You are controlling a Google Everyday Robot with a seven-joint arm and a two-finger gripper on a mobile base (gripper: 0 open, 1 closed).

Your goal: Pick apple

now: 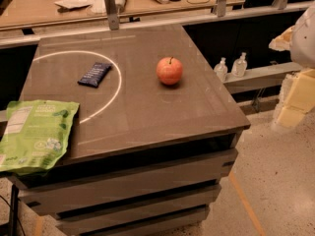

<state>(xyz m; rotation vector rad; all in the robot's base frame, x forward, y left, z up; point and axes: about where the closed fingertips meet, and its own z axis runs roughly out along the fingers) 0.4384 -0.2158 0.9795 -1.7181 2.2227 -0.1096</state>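
Observation:
A round reddish-orange apple (170, 71) with a short dark stem stands upright on the dark table top (147, 112), right of centre and towards the far side. My gripper (294, 90) shows as white and pale yellow parts at the right edge of the camera view. It is off the table, well to the right of the apple, and holds nothing that I can see.
A dark blue snack bar (94, 74) lies left of the apple inside a white ring marking. A green chip bag (34, 134) overhangs the table's front left edge. Two clear bottles (231, 67) stand on a low shelf to the right. A cluttered desk (98, 4) runs behind.

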